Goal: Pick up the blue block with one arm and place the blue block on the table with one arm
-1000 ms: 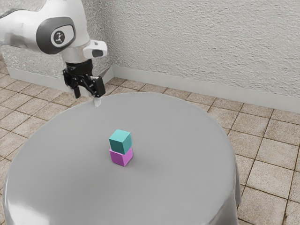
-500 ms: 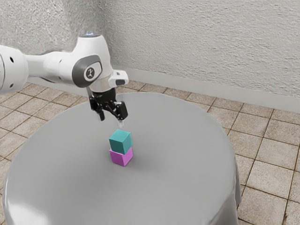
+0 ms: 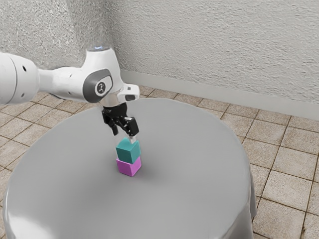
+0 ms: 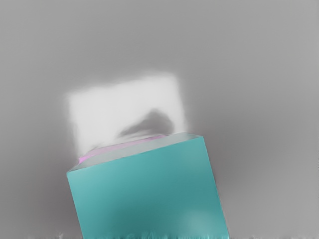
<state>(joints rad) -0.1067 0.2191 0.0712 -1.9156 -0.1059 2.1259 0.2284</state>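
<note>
Exterior view: a white robot arm (image 3: pixel 65 84) reaches in from nine o'clock over a round grey bench (image 3: pixel 199 169). Its black fingers (image 3: pixel 133 128) are now lower and closer to the blue block (image 3: pixel 128 151), which looks more teal than blue. Half a second earlier they hang higher, toward eleven o'clock; a second earlier they are well away, near the far edge of the bench. The blue block has not moved. It sits on top of a pink block (image 3: pixel 129 167), which rests on the bench at the stack's six o'clock side.

The fingers stand apart, with no grip on anything to be seen. One pale fingertip is very near the top of the blue block, toward one o'clock; whether it touches cannot be told.

Wrist view: the blue block looms large and close, just under the hand, with a sliver of the pink block showing past its edge.

For the task, this change seems to mark the end of the approach, with the pick itself to come. The next move likely calls for lining up on two opposite sides, lowering a little and closing. A skewed descent could nudge the stack or catch the pink block too.
</note>
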